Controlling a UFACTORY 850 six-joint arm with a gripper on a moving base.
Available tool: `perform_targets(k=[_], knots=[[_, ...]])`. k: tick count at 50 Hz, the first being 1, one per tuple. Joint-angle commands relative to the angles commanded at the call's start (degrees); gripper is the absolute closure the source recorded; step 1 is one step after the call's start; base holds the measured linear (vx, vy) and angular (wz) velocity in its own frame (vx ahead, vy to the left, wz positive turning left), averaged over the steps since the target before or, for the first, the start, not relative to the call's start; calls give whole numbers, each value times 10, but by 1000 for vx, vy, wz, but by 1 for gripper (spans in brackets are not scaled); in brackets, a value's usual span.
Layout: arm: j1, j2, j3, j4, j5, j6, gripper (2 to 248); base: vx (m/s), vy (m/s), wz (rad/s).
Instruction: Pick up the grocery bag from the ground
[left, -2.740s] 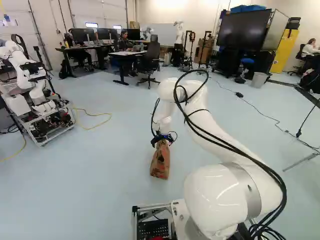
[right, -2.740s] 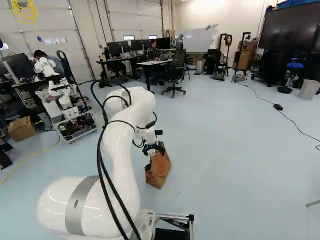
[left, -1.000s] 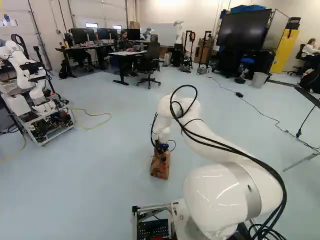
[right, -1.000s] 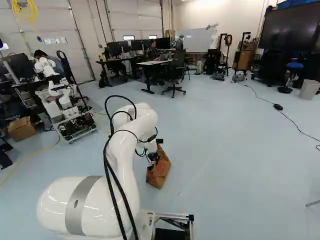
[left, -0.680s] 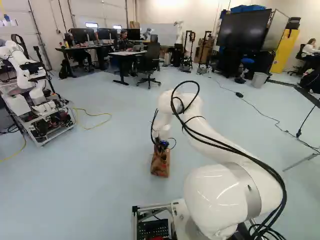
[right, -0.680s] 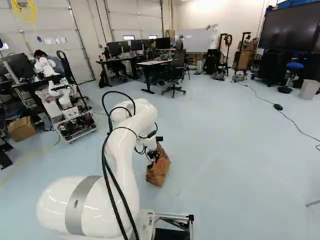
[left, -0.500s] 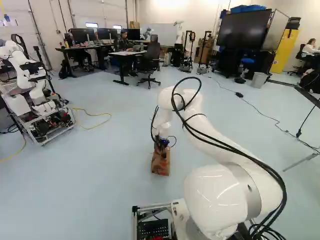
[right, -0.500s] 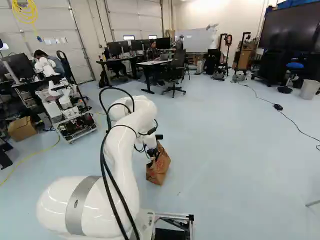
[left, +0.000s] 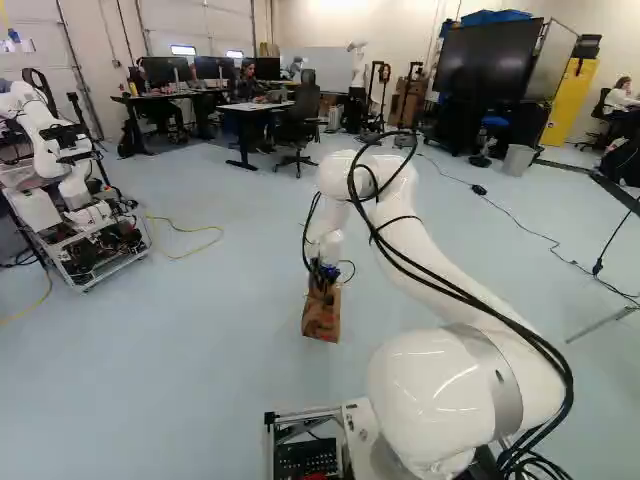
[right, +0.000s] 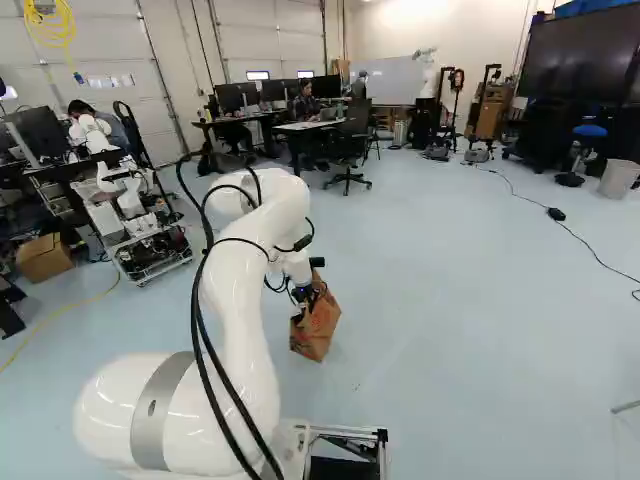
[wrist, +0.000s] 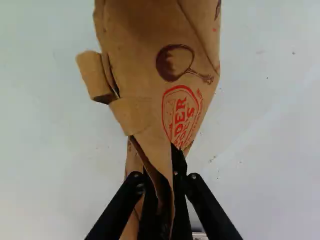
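Observation:
My gripper (left: 324, 276) is at the top of the brown paper grocery bag (left: 321, 320) in the left base view, with the bag hanging below it. The right base view shows the same bag (right: 316, 330) tilted a little under the wrist. Seen from the wrist, the gripper (wrist: 162, 177) is shut on a gathered fold of the bag's paper; the printed side of the bag (wrist: 145, 55) spreads out ahead of the black fingers. The folds hide part of the fingers and their pads.
Another robot (left: 75, 190) stands on a wheeled frame at the left of the left base view, near a yellow cable (left: 185, 255) on the floor. Farther off are desks, an office chair (left: 298, 125), a grey bin (left: 518, 160) and a black cable (left: 520, 226).
The gripper was above the bag, dropped onto its top and took hold. Over the last half second, arm and bag have risen together a little. The base has not moved.

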Motion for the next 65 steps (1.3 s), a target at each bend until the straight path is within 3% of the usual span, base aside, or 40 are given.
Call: perform_targets(k=[65], knots=[[0,249,174,0,0,0,224,0,0,0]])
